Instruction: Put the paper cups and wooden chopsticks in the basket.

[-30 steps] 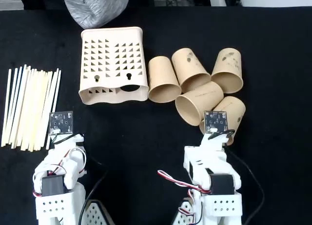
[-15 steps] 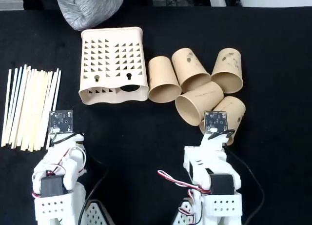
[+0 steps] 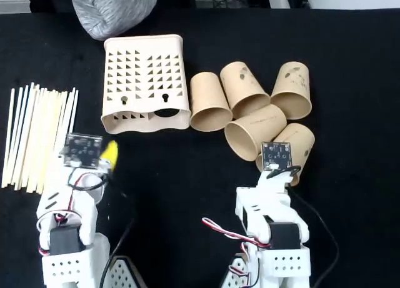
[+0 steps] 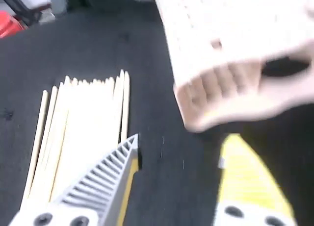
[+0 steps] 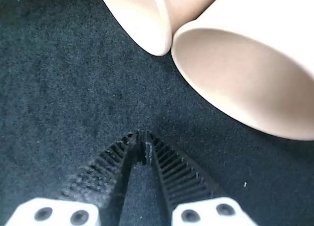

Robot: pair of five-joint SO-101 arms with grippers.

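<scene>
- We see a black counter (image 3: 350, 44) from above, with two white robot arms at its near edge, one on the left and one on the right.
- A cream perforated basket (image 3: 145, 82) lies tipped over left of centre, its open mouth turned towards the arms. It holds nothing that we can see.
- A grey crumpled bundle (image 3: 112, 10), perhaps a bag, sits at the far edge just behind the basket.
- Five paper cups lie on their sides in a cluster to the right of the basket, all outside it.
  - The first cup (image 3: 209, 100) is just beside the basket.
  - Two more cups (image 3: 245, 88) (image 3: 292, 89) lie farther right.
  - A fourth cup (image 3: 255, 132) lies in front of these, and a fifth cup (image 3: 297, 144) sits nearest the right arm.
- A flat row of wooden chopsticks (image 3: 37, 138) lies at the left side, well apart from the cups and to the left of the basket.
- The left claw (image 4: 182, 140) is spread wide and holds nothing. It hangs above the counter between the chopsticks and the basket mouth.
- The right claw (image 5: 142, 138) is closed tight on nothing. Its tips meet over bare counter, just short of the rims of two cups.
</scene>
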